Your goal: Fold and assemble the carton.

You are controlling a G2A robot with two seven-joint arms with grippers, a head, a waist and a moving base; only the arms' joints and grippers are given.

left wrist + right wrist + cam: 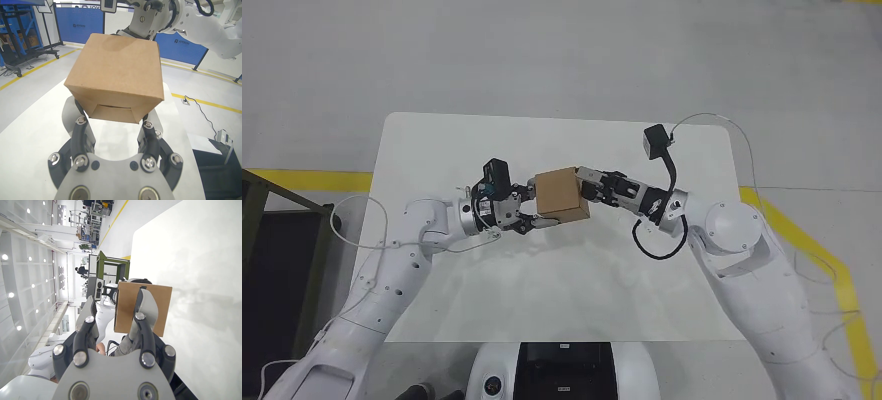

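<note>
The carton (561,194) is near the middle of the table (542,290), between the two arms and apparently raised off the surface. It is closed into a box, nearly cubic, with no marked long axis.

Left gripper (522,208): jaws clamped on the carton, one finger on each of two opposite side walls. In the left wrist view, the end face toward this gripper (112,111) shows a tucked flap with a thin seam along its upper edge.

Right gripper (592,187): jaws released and spread. In the right wrist view, one finger (146,308) lies flat against a carton wall (124,308); the other stands clear, off the carton's edge.

Governing relation: the carton lies directly between the two sets of jaws, on a line running across the table. The left arm carries it; the right arm meets the opposite end. Judgement: any pressing or tucking falls to the right arm, pushing toward the left jaws as backstop. Risk: a push off this line may twist the carton in the left grip.
</note>
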